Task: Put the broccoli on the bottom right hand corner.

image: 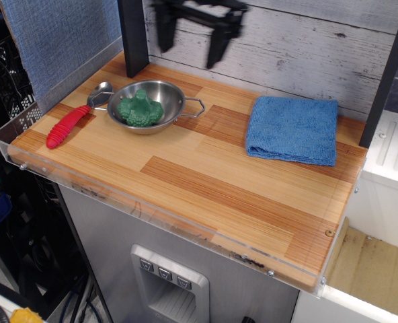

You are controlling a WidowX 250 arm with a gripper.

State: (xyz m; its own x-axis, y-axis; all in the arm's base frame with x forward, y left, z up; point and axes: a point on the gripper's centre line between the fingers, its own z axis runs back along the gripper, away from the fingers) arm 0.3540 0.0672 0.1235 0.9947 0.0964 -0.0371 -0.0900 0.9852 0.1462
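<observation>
The dark-green broccoli (pixel 139 109) lies inside a steel bowl (pixel 174 98) at the back left of the striped wood tabletop. My gripper (pixel 191 48) hangs open and empty high above the table's back edge, up and to the right of the bowl; it looks blurred. The bottom right hand corner (pixel 316 242) of the tabletop, with its clear acrylic edge and a small brass screw (pixel 329 233), lies bare at the front right.
A blue folded towel (pixel 293 128) lies at the back right. A spoon with a red handle (pixel 68 124) lies left of the bowl. A black post (pixel 133 35) stands at the back left and a white plank wall runs behind the table.
</observation>
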